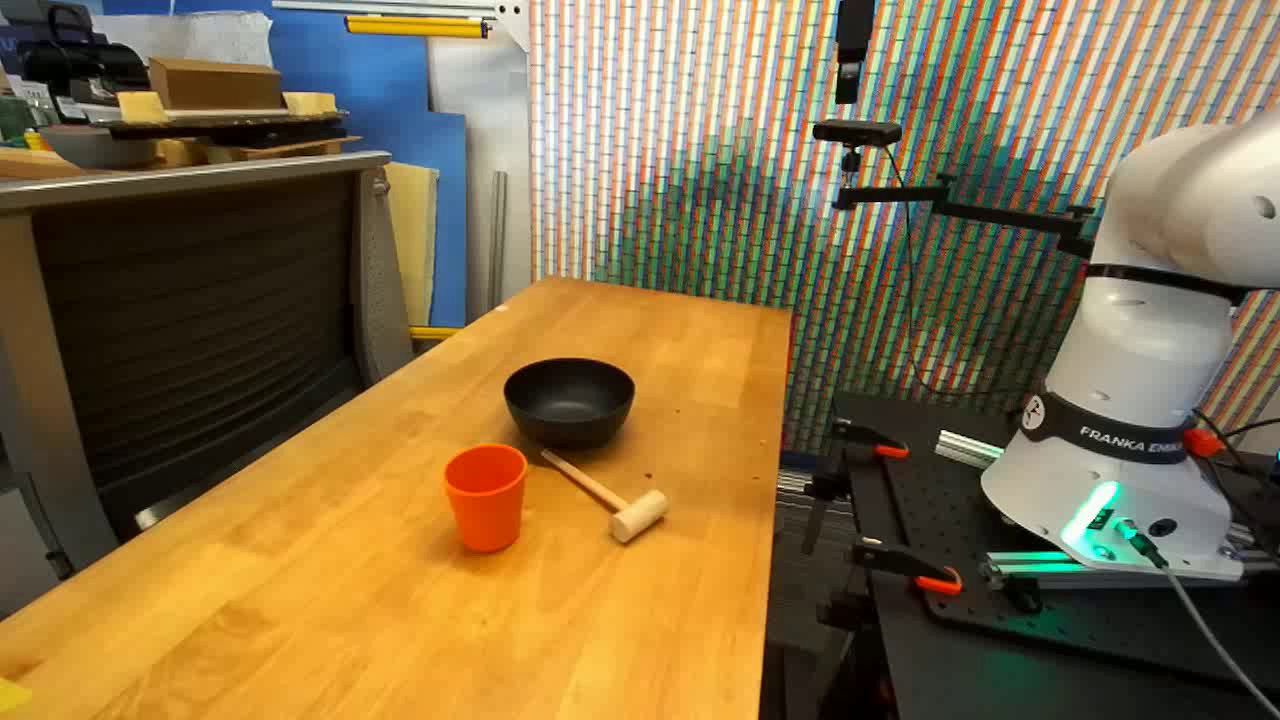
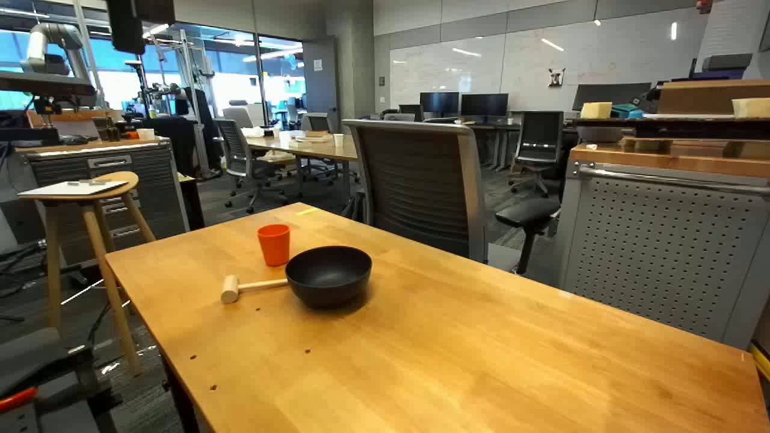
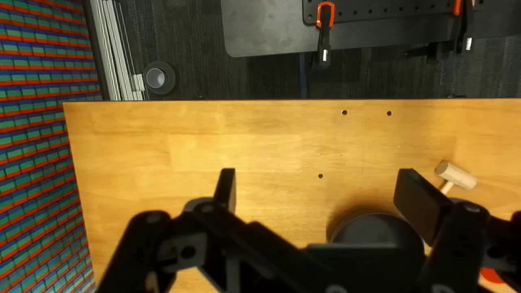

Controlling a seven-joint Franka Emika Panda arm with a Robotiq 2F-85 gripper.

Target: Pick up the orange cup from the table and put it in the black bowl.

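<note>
My gripper (image 3: 316, 190) stands wide, holding nothing. Orange cup (image 3: 491, 275) sits on table (image 3: 224, 134), mere sliver visible at lower right of wrist view, beyond black bowl (image 3: 376, 228); I judge reach must run toward that corner before descending.

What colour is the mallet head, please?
The mallet head is pale beige, best seen in an exterior view.

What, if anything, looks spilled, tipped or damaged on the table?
Nothing looks spilled or tipped: the cup and bowl stand upright, with the mallet lying beside them. Small dark holes, perhaps drilled, interrupt the smooth table.
</note>
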